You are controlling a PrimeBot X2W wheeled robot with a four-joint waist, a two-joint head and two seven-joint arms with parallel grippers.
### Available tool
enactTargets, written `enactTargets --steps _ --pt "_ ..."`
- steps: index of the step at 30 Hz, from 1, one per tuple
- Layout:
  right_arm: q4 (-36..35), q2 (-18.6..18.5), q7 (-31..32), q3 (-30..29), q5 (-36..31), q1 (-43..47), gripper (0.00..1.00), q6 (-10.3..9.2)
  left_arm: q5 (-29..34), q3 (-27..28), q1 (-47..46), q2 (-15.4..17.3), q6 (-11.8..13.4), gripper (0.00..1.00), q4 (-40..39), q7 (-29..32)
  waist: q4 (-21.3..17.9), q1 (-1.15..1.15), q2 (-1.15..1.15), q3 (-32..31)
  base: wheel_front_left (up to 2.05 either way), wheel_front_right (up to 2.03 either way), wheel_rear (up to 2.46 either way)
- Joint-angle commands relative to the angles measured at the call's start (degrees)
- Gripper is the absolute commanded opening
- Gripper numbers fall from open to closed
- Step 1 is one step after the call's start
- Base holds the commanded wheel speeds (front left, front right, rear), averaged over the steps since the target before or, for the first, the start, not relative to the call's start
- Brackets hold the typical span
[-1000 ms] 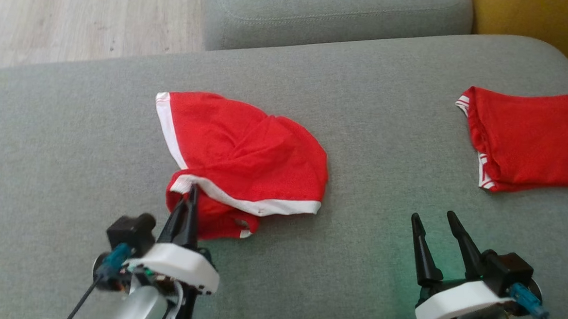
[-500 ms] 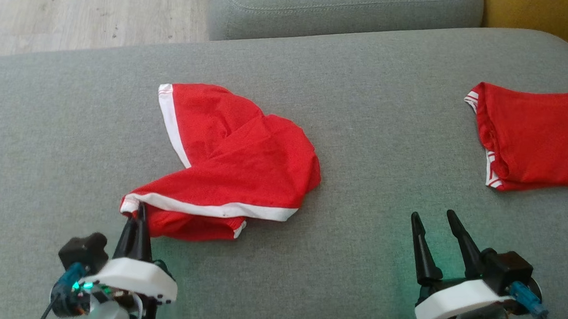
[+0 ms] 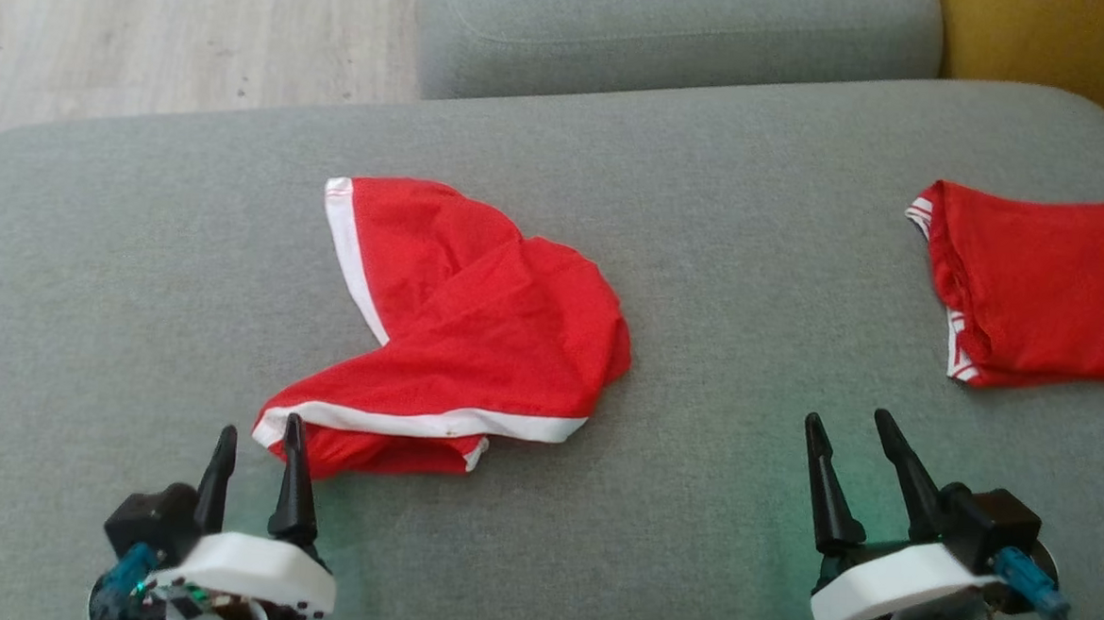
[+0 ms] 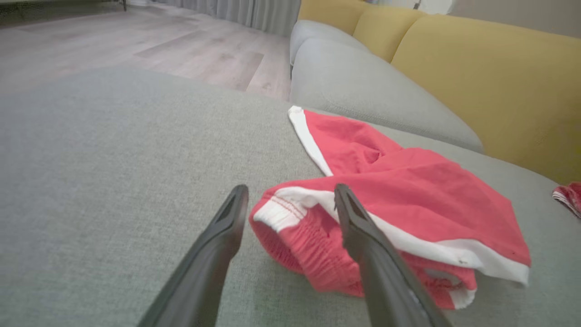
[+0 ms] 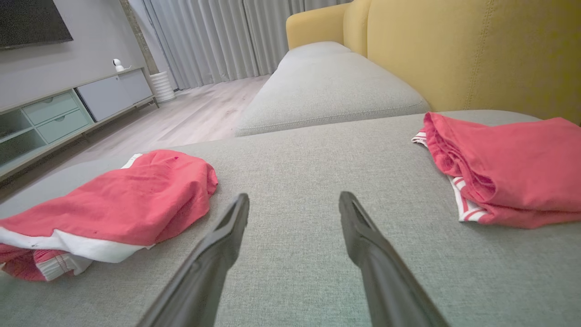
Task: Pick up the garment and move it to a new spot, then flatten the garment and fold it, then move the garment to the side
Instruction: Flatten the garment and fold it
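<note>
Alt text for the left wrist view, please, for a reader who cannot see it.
The open left gripper hovers low over a grey sofa cushion, its two dark fingers framing the white-banded corner of crumpled red shorts lying on it. Behind are a yellow sofa back and a wooden floor.

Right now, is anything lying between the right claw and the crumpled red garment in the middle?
Nothing visible. Only bare grey cushion lies between the open right gripper and the crumpled red garment. The other red garment sits off to the far right, out of that path.
</note>
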Motion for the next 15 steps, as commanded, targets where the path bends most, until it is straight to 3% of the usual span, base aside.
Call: enactTargets --steps 1,8,15 --pt "-1.64 -0.26 0.02 1.21 -0.29 -1.87 1.0 0.2 0.94 2.74 -0.31 1.47 0.22 1.0 -2.4 -0.85 0.79 0.0 0.0 -0.61 0.0 0.0 0.0" --pt "0.26 -0.26 1.92 3.23 -2.53 -3.22 1.0 0.2 3.53 3.85 2.67 1.73 1.51 1.0 -8.97 -0.98 4.16 0.0 0.0 -0.99 0.0 0.0 0.0" --pt "9.24 -0.26 6.39 4.2 -4.92 -10.22 1.0 0.2 5.68 2.14 3.2 -0.13 2.05 1.0 -13.66 -1.0 9.95 0.0 0.0 0.91 0.0 0.0 0.0"
